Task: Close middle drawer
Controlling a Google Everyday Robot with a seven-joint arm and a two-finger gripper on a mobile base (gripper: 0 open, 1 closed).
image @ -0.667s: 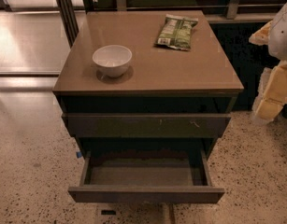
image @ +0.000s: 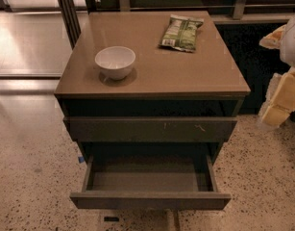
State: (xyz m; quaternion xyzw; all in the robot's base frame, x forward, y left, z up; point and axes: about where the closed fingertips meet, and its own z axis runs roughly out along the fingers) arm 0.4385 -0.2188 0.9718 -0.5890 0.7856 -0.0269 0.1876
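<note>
The claw (image: 277, 110) hangs at the right of the desk (image: 152, 91); it is fully open. The middle drawer (image: 149, 200) stands pulled out, below and left of the claw. Set the claw on the front's centre; push squarely inward.

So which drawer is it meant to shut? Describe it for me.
Find the brown cabinet holding a white bowl and a green packet, with the robot's hand off to its right. The middle drawer is the one pulled far out; its plain front sits below the scratched front.
</note>
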